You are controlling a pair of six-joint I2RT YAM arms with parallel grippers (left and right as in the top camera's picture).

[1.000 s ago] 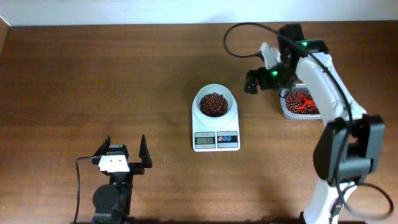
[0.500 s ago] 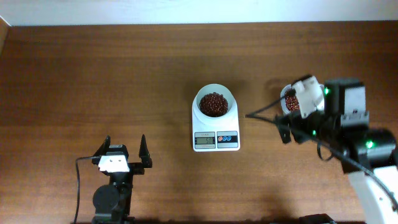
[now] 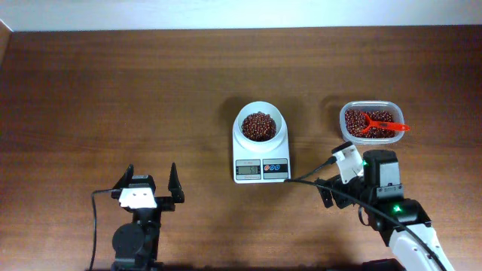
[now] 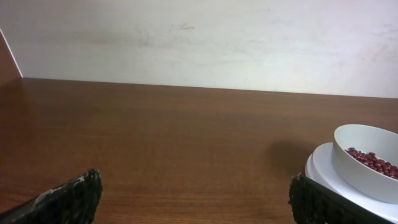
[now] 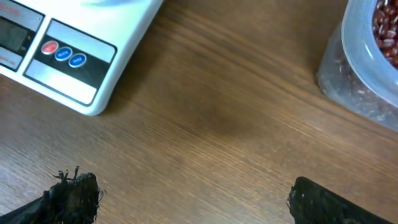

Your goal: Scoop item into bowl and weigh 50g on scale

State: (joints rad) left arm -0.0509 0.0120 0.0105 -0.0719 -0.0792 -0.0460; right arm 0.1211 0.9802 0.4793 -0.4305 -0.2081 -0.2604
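Note:
The white bowl (image 3: 260,126) holds reddish-brown beans (image 3: 258,126) and stands on the white scale (image 3: 261,162), whose grey display and buttons face the front. The bowl (image 4: 367,158) and scale also show in the left wrist view, and the scale's corner (image 5: 74,56) in the right wrist view. My left gripper (image 3: 151,186) is open and empty at the front left, fingers wide apart (image 4: 193,196). My right gripper (image 3: 331,188) is open and empty, low over the table right of the scale, fingers wide apart (image 5: 186,199).
A clear plastic tub (image 3: 371,122) of beans with a red scoop (image 3: 380,124) lying in it stands at the right, behind my right gripper. Its wall shows in the right wrist view (image 5: 360,68). A pale wall runs along the table's far edge.
My right arm has drawn back from over the tub toward the front of the table and come down low. The red scoop now lies uncovered in the tub. The left arm has not moved.

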